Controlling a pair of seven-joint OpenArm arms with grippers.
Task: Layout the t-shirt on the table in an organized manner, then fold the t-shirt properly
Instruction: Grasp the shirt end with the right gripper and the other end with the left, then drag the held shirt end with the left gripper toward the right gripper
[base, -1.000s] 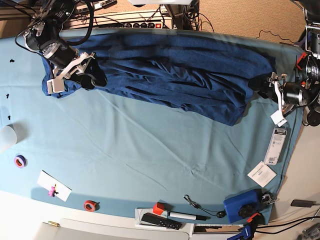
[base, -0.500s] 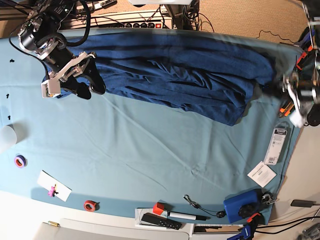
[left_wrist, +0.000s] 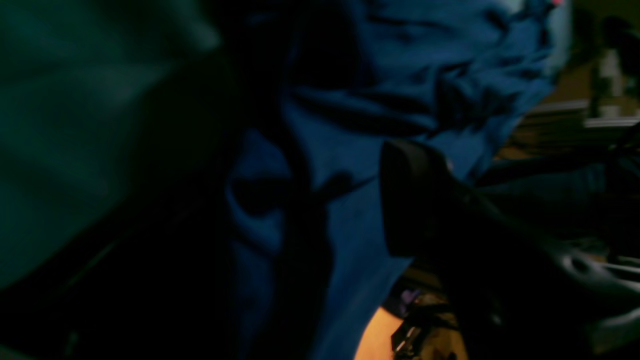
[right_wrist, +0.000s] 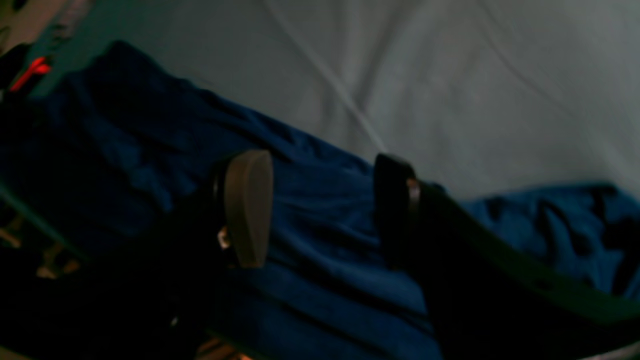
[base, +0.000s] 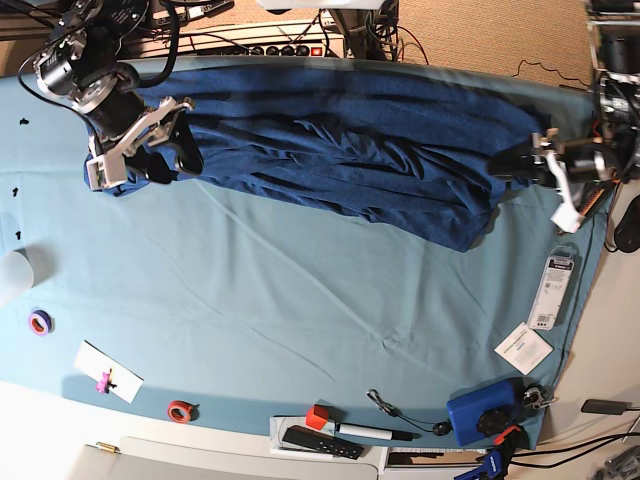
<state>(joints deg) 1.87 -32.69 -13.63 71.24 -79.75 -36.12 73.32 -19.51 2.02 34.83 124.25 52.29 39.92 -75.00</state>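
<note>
Layout step: navy t-shirt (base: 340, 150) bunched at the desk's (base: 300, 300) 12 o'clock; right end effector (right_wrist: 320, 210) apart, left end effector (base: 515, 165) unclear; next, spreading it flat.

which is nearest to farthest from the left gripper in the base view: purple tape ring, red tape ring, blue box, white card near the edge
From the left gripper, at the view's right:
1. White card, right edge, below the gripper.
2. Blue box, bottom right corner.
3. Red tape ring, bottom edge, left of centre.
4. Purple tape ring, far left edge.
</note>
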